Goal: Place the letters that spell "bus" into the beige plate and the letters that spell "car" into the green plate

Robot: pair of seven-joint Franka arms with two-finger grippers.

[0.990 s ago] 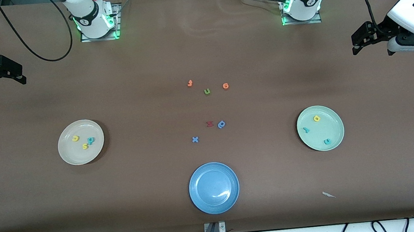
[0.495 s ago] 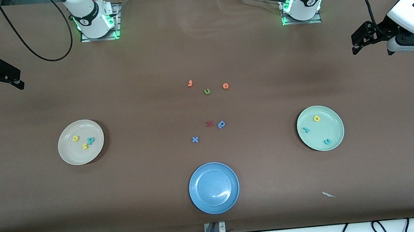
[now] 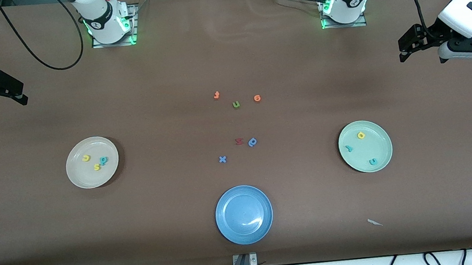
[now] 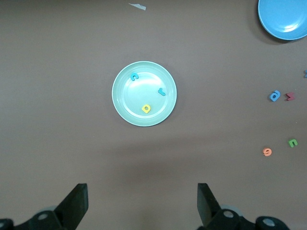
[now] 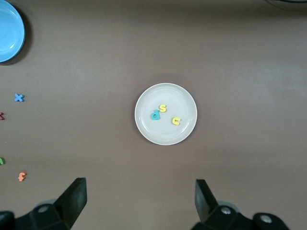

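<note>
Nearest the front camera sits the blue plate (image 3: 243,214), bare, and farther from it the beige plate (image 3: 79,177) at the right arm's end holds three letters that don't spell "bus" (image 3: 95,161), while the green plate (image 3: 380,150) at the left arm's end holds three letters that don't spell "car" (image 3: 361,148). Farthest up, the right gripper (image 3: 20,94) and left gripper (image 3: 403,49) hang empty with jaws wide over bare table at their own ends. Each plate lies nearer the camera than its gripper, but loose letters still lie on the table, so the sorting looks unfinished.
</note>
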